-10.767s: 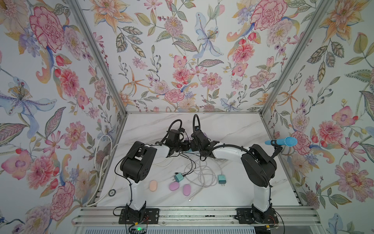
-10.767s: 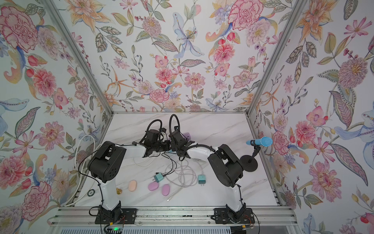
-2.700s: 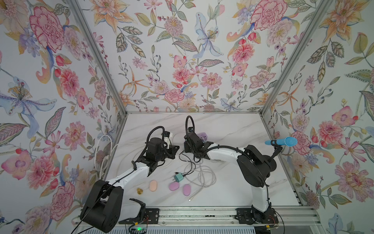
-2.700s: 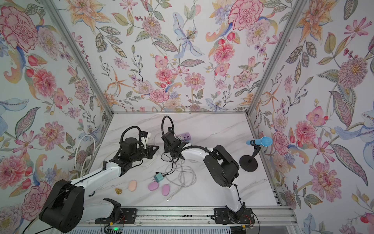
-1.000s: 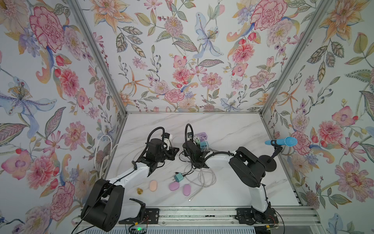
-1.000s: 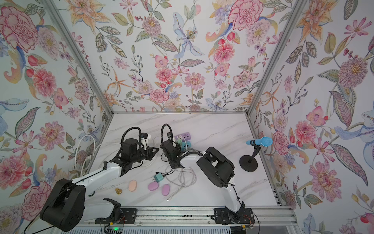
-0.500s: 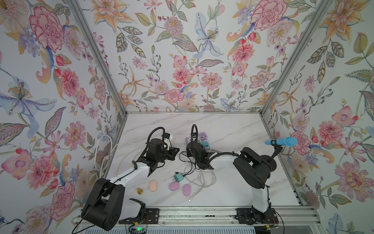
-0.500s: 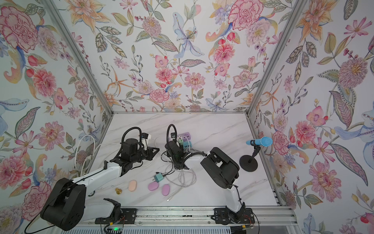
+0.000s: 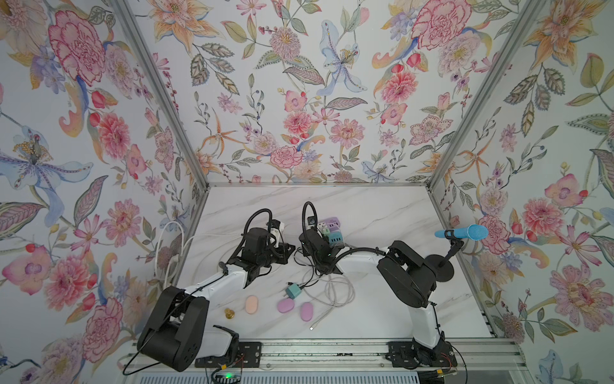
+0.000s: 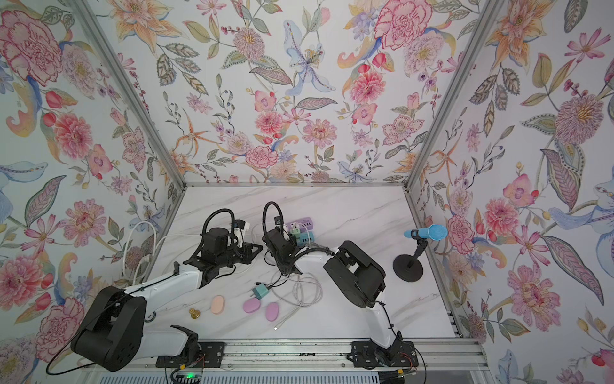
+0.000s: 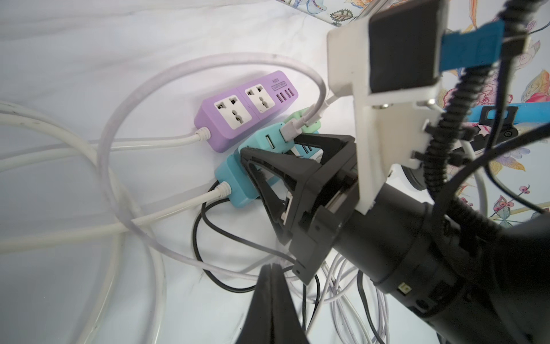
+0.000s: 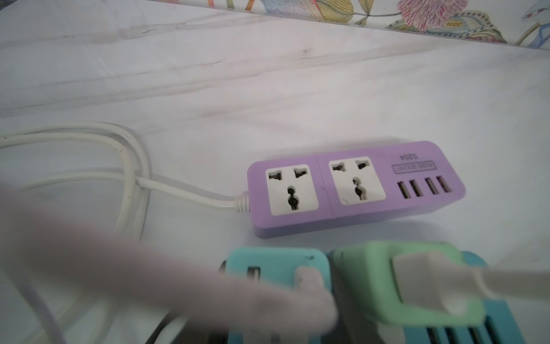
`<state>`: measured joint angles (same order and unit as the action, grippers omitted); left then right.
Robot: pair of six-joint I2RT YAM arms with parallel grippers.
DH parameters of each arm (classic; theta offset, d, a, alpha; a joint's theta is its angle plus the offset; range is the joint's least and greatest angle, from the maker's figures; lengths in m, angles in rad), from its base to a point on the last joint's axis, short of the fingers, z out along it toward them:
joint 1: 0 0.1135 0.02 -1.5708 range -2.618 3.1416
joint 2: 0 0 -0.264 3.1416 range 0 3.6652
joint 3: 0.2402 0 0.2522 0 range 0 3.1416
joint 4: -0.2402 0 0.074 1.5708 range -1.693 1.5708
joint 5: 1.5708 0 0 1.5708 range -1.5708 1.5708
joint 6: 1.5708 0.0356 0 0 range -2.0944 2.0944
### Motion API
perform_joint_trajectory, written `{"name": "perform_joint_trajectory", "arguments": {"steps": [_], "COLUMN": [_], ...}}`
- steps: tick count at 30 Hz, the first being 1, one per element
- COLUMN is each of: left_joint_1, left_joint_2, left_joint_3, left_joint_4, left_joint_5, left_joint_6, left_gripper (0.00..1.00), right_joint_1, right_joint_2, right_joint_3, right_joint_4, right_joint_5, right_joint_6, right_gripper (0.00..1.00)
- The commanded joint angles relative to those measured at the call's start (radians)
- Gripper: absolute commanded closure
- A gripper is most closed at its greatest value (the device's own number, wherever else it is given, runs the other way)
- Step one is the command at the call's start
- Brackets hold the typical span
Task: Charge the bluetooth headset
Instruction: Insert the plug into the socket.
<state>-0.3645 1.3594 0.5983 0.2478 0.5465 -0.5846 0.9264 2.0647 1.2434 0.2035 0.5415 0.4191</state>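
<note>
Right wrist: boxy lilac plastic power strip (image 12: 354, 190); veined marble tabletop (image 12: 268, 74).

My wrist view: purple strip (image 12: 354, 190) flat on counter (image 12: 268, 89), both sockets and four USB ports bare, white cord (image 12: 184, 190) running off one end. Close in, blurred: teal adapter (image 12: 276, 268) and green adapter (image 12: 372, 268) side by side on teal strip (image 12: 491, 327), white plug (image 12: 428, 283) in each.

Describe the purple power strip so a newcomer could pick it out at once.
On the white marble table, two power strips lie side by side toward the back wall. The purple power strip is the one nearer that wall, beyond the teal power strip. Its sockets and four USB ports are all empty, while the teal one carries a mint adapter.
</note>
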Motion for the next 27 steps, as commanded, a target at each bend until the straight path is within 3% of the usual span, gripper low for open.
{"name": "perform_joint_trajectory", "arguments": {"steps": [1, 12, 18, 27], "left_joint_1": [0.008, 0.007, 0.005, 0.006], "left_joint_2": [0.017, 0.118, 0.124, 0.112], "left_joint_3": [0.032, 0.08, 0.101, 0.08], "left_joint_4": [0.008, 0.071, 0.061, 0.071], "left_joint_5": [0.021, 0.019, 0.015, 0.013], "left_joint_6": [-0.009, -0.023, -0.008, -0.006], "left_gripper": [1.0, 1.0, 1.0, 1.0], "right_joint_1": [-0.005, -0.014, 0.028, -0.037], "right_joint_2": [0.117, 0.107, 0.15, 0.129], "right_joint_3": [-0.079, -0.1, -0.032, -0.077], "right_joint_4": [-0.26, -0.256, -0.334, -0.355], "right_joint_5": [-0.165, -0.274, -0.245, -0.284], "right_joint_6": [0.064, 0.148, 0.132, 0.21], "right_gripper": [1.0, 1.0, 1.0, 1.0]}}
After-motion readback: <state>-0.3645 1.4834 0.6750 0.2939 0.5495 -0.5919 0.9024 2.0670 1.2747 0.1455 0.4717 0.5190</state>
